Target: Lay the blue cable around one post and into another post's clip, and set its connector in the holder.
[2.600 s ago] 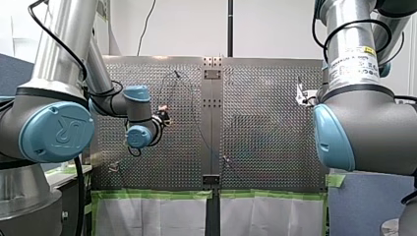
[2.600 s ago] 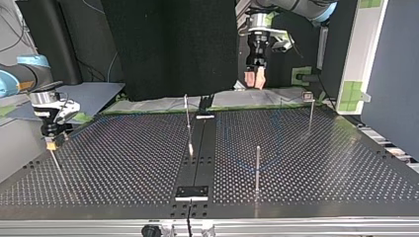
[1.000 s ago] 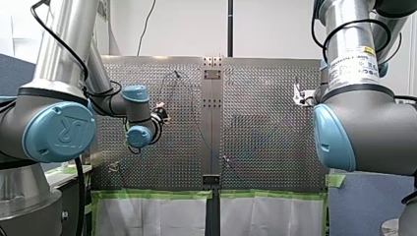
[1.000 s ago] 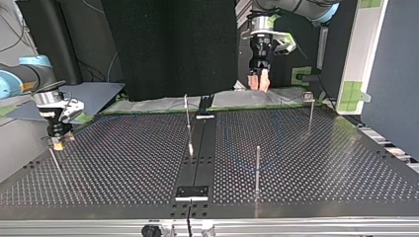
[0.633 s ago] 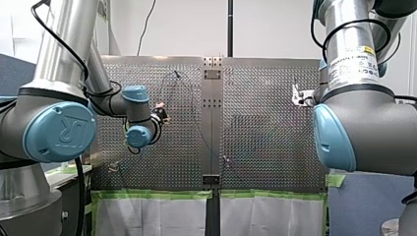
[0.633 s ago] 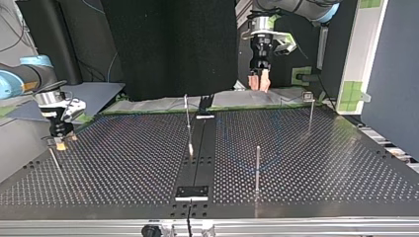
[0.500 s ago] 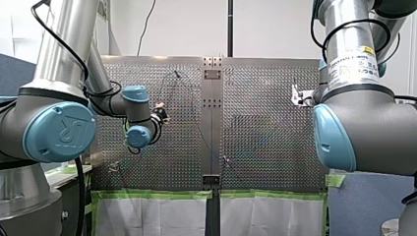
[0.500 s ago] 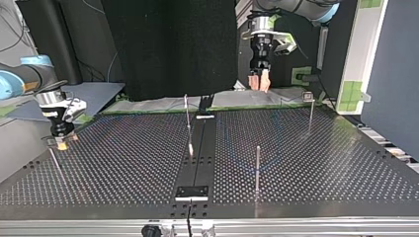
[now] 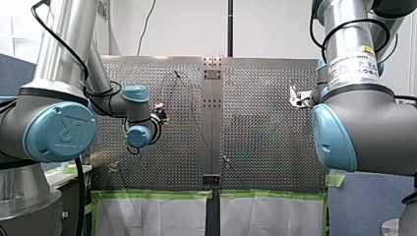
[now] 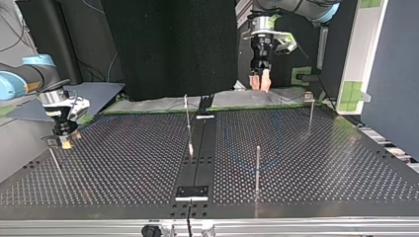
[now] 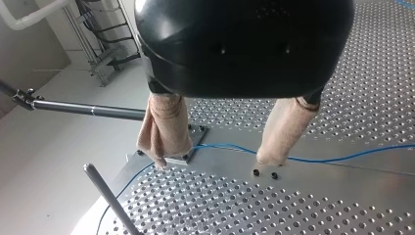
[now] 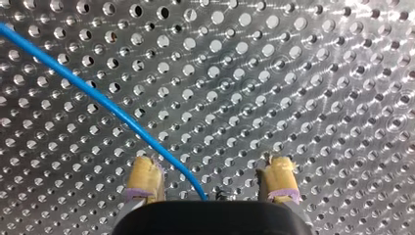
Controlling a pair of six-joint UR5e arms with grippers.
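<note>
The blue cable (image 12: 88,88) lies flat on the perforated plate and runs between the yellow pads (image 12: 144,178) of my right gripper (image 12: 210,169), closer to one pad; the gripper is open, just above the plate. In the top view my right gripper (image 10: 63,140) hovers at the left beside a thin post (image 10: 53,157). My left gripper (image 11: 214,157) is open, its beige pads (image 11: 164,129) high above the cable (image 11: 342,157), which passes below them. It hangs over the far edge in the top view (image 10: 260,81). A dark holder (image 10: 192,192) sits at the near edge.
Four thin posts stand on the plate in the top view: one at the left, one at the middle (image 10: 187,116), one nearer (image 10: 257,168), one with a clip head at the far right (image 10: 310,111). A dark rod (image 11: 83,108) and another post (image 11: 105,196) lie beside my left gripper.
My right gripper has slid a little toward the top view's right, along the plate by the left post. My left gripper has stayed almost still.
</note>
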